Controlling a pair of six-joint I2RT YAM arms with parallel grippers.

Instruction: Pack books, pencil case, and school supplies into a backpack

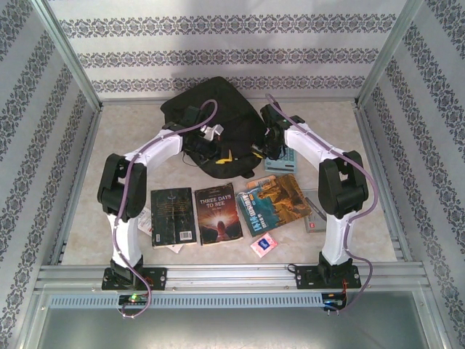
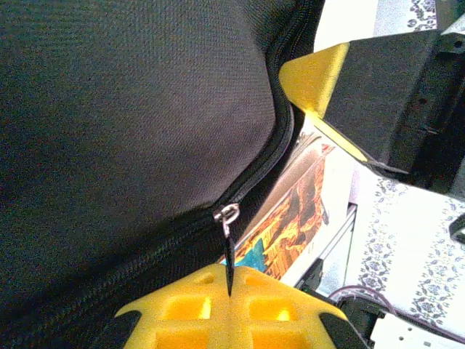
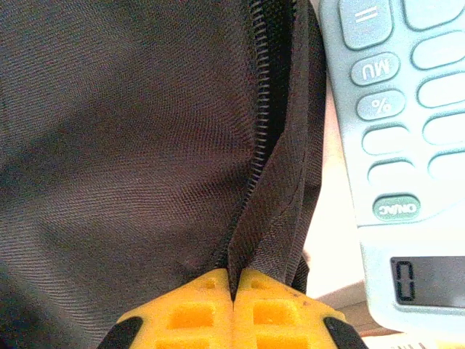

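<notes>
We saw the left claw [image 2: 229, 282] pinched shut on the zip pull [image 2: 227, 243] of the backpack [image 1: 211, 109], and the right claw [image 3: 234, 282] shut tight on a fold of that bag's fabric beside the zip teeth, just beside one light blue calculator [image 3: 407, 145]. The single backpack lay at the far middle of the table [image 1: 363, 218]. In front of it we counted three books [image 1: 219, 212] lying flat in a row, an orange edge showing under the illustrated one, and one pink packet [image 1: 264, 244] nearest us
</notes>
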